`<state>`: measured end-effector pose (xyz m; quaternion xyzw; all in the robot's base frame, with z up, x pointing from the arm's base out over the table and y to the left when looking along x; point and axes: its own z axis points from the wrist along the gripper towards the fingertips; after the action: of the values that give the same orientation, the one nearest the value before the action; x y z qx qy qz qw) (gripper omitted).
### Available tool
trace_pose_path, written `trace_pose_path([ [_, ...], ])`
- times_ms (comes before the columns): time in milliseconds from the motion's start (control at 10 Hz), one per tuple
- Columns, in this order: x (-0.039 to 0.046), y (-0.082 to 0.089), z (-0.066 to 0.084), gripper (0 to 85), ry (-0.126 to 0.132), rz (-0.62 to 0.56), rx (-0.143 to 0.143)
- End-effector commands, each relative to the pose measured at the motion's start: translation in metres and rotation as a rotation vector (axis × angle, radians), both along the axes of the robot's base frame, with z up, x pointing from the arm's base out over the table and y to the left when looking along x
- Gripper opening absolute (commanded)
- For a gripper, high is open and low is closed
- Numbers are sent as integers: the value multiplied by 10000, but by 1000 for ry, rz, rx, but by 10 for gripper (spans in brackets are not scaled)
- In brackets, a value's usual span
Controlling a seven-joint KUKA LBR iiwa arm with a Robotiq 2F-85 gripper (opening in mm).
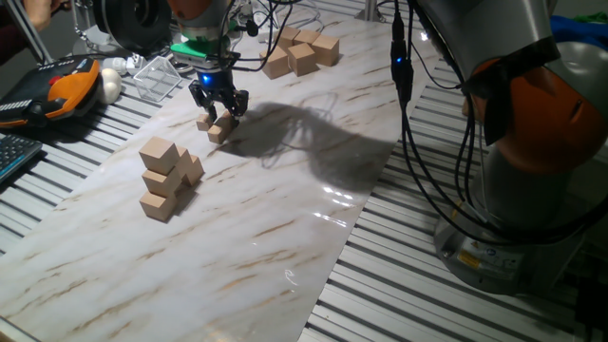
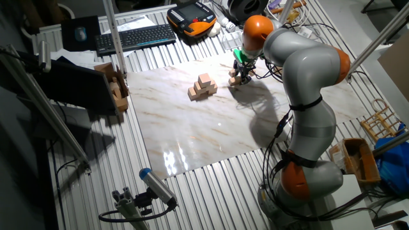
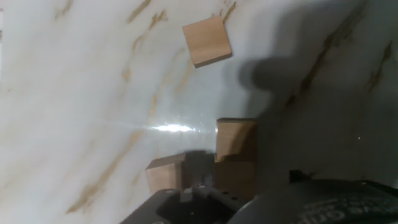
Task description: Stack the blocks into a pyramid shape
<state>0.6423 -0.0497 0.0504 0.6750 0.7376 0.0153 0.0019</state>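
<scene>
Tan cubes [image 1: 302, 50] behind blocks [image 1: 167, 178]

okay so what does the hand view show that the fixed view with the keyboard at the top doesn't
Only the hand view: the loose blocks close up, one lying apart and others right beneath the camera. Only that fixed view: the whole arm, the partly built stack, the keyboard. Both: the marble board and blocks near the hand. Neither shows whether the hand is open.

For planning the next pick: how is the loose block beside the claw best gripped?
Judging by its pose, take the loose block from straight above, closing on two opposite flat side faces. It lies flat on the table, and the claw hangs right over it. The neighbour block stands apart.
</scene>
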Motion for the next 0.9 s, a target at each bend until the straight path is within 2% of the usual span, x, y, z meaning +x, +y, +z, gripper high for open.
trace_pose_path([
  [0,0,2,4,850,-3,1,0],
  [800,-1,-6,-75,850,9,-2,8],
])
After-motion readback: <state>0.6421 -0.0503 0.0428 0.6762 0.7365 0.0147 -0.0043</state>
